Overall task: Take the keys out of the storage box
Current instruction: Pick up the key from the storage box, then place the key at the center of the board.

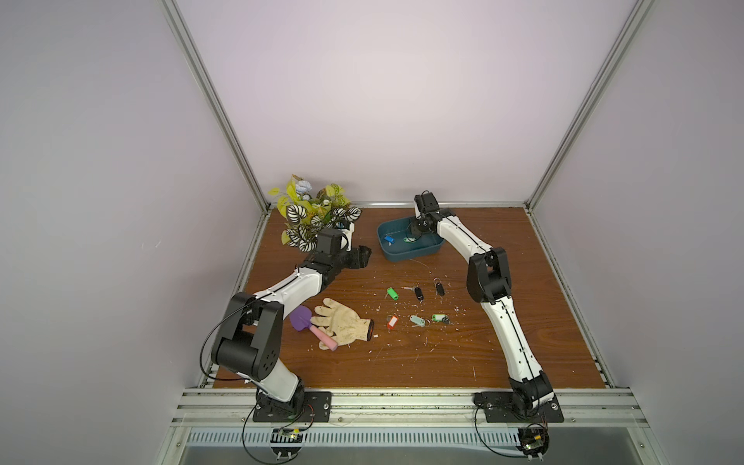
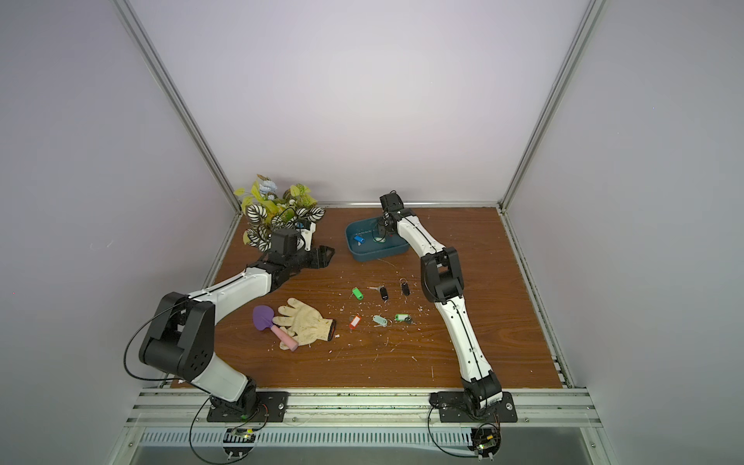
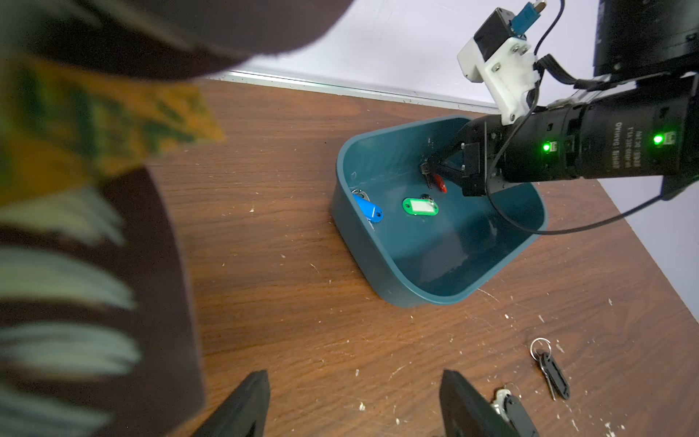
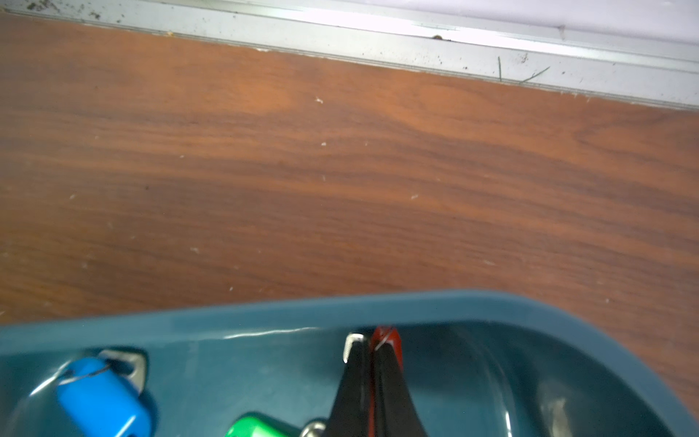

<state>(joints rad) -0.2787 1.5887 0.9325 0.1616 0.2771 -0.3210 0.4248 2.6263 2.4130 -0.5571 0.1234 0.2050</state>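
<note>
Near the back edge of the surface (image 1: 443, 362), the right tool (image 4: 372, 348) is seen inside the box (image 1: 408, 253), clenched on a red-tagged key (image 4: 390, 340) that is largely hidden by its fingers. A blue key (image 3: 368, 209) and a green key (image 3: 420, 207) are seen lying inside. Six more keys (image 1: 418, 292) are spread mid-surface. The left tool (image 3: 357, 405), spread open with its tips in view, is held beside the box. Much of its wrist view is masked by blurred leaves (image 3: 75, 227).

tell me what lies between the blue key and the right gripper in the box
The green-tagged key, flat on the storage box floor; the left wrist view shows it best. The right gripper is shut on a red-tagged key.
</note>
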